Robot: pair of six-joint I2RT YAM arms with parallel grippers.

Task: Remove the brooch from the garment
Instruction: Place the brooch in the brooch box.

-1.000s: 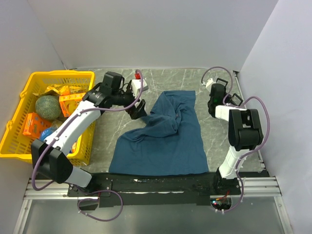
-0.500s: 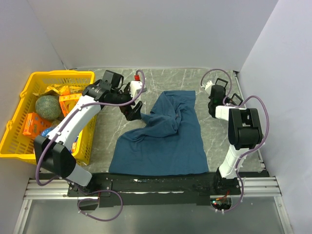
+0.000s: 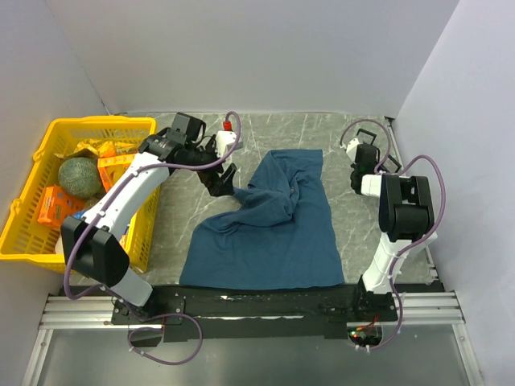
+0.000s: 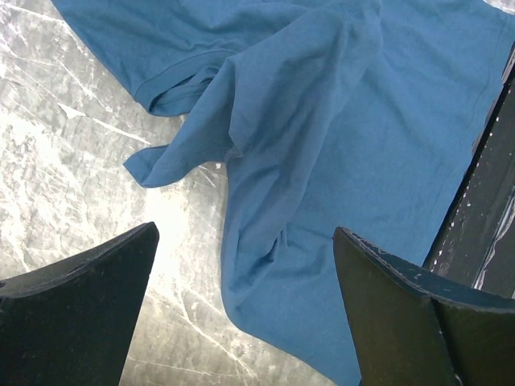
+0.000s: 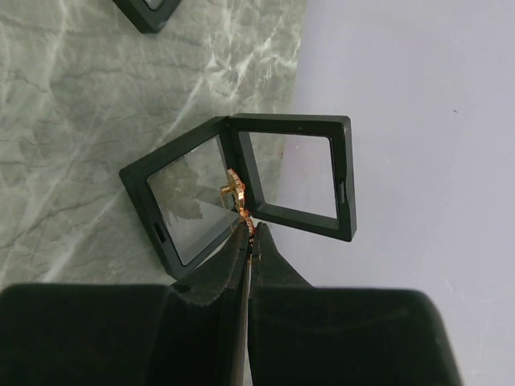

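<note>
The garment (image 3: 273, 225), a teal-blue T-shirt, lies rumpled on the marble table; in the left wrist view the garment (image 4: 338, 121) fills the upper right with a sleeve curled over. My left gripper (image 3: 220, 182) hangs open over its left edge, nothing between the fingers (image 4: 245, 229). At the far right my right gripper (image 3: 359, 158) is shut on the gold brooch (image 5: 238, 193), pinched at the fingertips (image 5: 252, 227). The brooch hangs just over an open black display case (image 5: 173, 197) with clear panes.
A yellow basket (image 3: 48, 129) with a melon (image 3: 79, 175) and orange packs stands at the left. A second black case (image 5: 149, 12) lies beyond the open one. White walls close in the back and right; a dark strip (image 4: 483, 225) borders the table's near edge.
My left gripper has drifted a little left, away from the shirt's fold. My right gripper has come down slightly, still shut on the brooch.
</note>
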